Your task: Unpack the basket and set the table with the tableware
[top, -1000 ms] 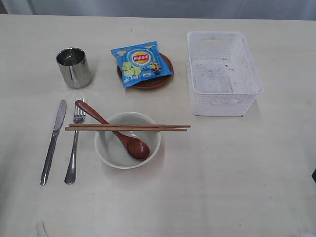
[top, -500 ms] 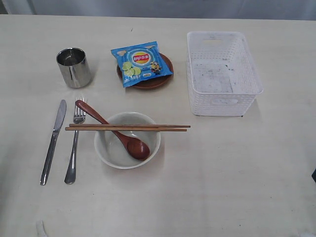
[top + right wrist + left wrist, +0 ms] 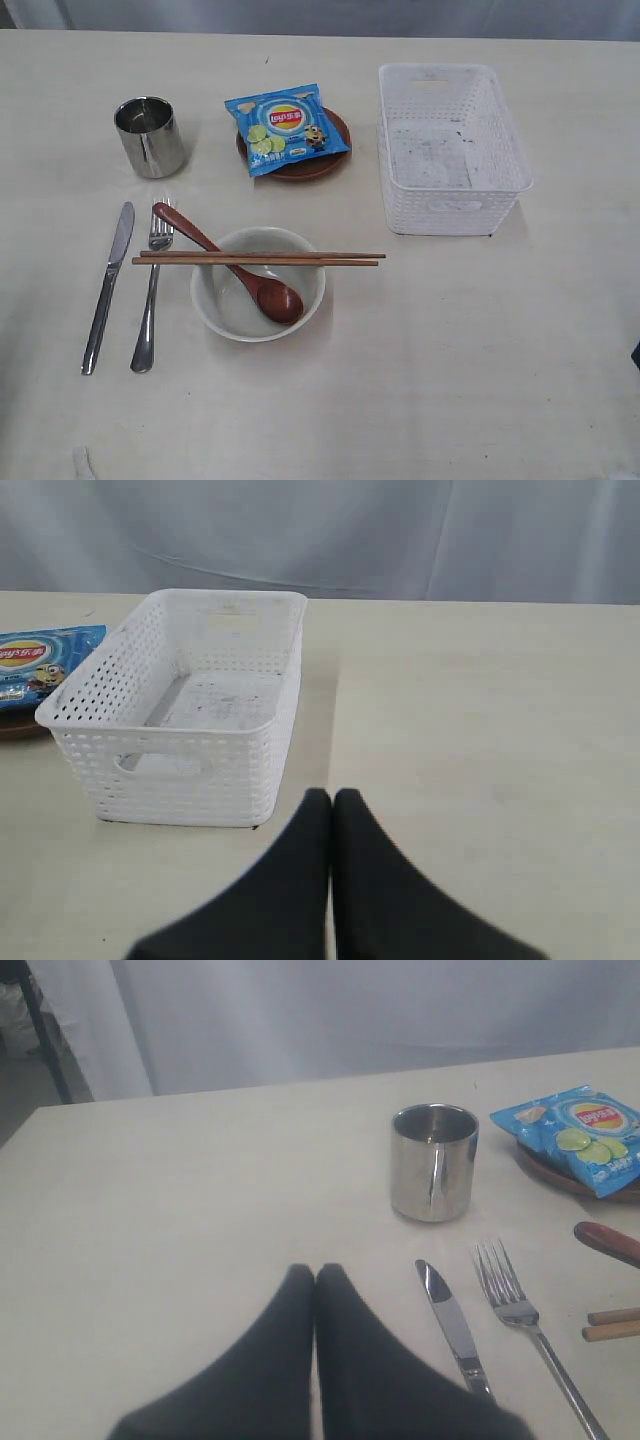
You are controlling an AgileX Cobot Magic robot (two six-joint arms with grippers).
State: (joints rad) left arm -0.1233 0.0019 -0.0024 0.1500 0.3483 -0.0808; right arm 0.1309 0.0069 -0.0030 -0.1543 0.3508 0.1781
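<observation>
Our pale cream surface (image 3: 480, 340) holds the white perforated plastic basket (image 3: 450, 212), empty, beside the off-white bowl (image 3: 215, 305), shiny steel cup (image 3: 150, 140), brown round plate (image 3: 310, 170), steel knife (image 3: 105, 290) and fork (image 3: 150, 300). We judge the task finished. The left end effector (image 3: 315, 1275) and right end effector (image 3: 331, 798) are closed, empty.

Two chopsticks (image 3: 258, 258); one each: knife (image 3: 107, 288), fork (image 3: 152, 300), spoon (image 3: 278, 300), bowl (image 3: 225, 312), cup (image 3: 150, 137), plate (image 3: 312, 168), bag (image 3: 286, 127), basket (image 3: 455, 212).

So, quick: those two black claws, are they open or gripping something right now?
Left gripper: closed, holding nothing.
Right gripper: closed, holding nothing.
</observation>
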